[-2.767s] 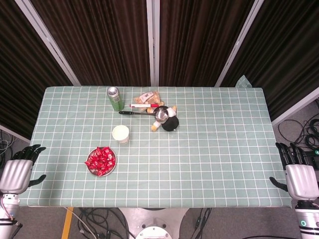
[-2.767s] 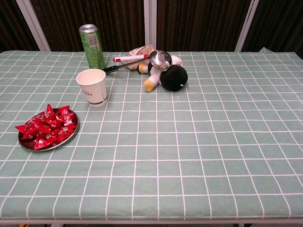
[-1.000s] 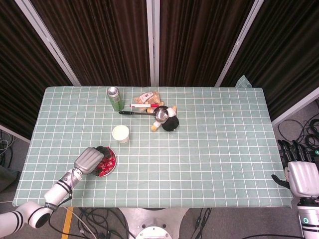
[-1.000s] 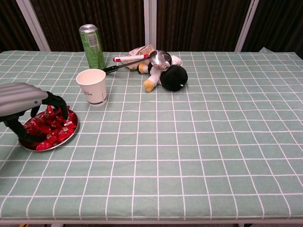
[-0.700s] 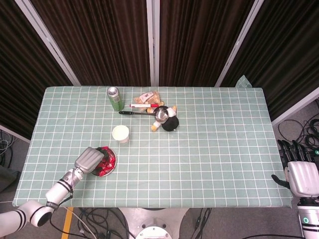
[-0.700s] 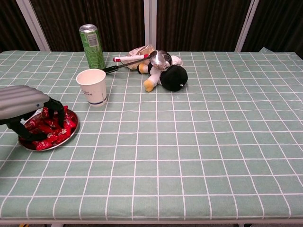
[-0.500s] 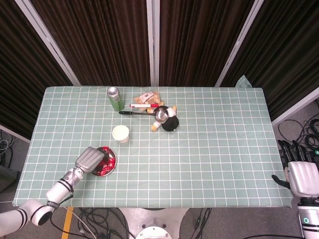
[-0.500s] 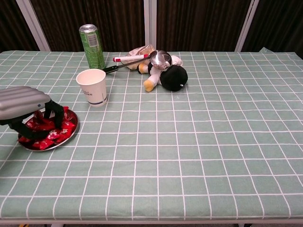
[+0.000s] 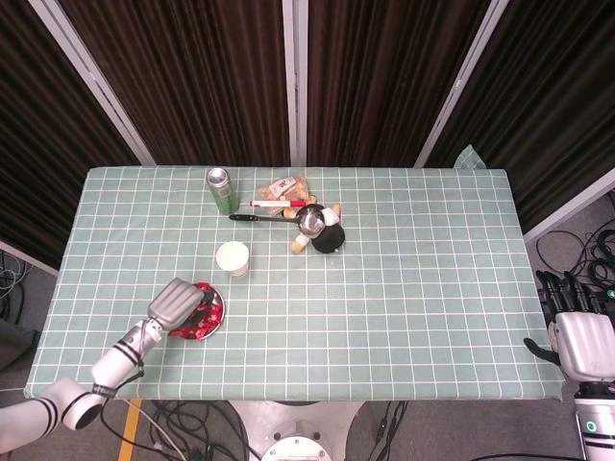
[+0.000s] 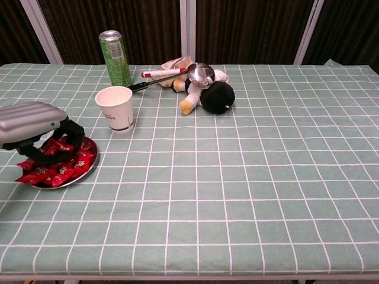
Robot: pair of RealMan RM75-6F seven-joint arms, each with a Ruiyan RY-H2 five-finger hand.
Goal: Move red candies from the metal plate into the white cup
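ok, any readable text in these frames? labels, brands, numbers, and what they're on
Nothing can be read.
White paper cup: faint blue mark low on its side, too blurred to read.
Tall green drink can: pale print on its side, too small to read.
Red-capped white marker: no lettering that can be made out.
Red candy wrappers: white specks only.

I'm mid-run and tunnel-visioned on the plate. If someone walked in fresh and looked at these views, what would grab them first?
Probably the left hand hunched over the pile of red candies on the metal plate near the table's front left, fingers curled down among the wrappers. Next, the white cup standing upright just behind the plate, then the cluster at the back centre: a green can and a black-and-white plush toy.
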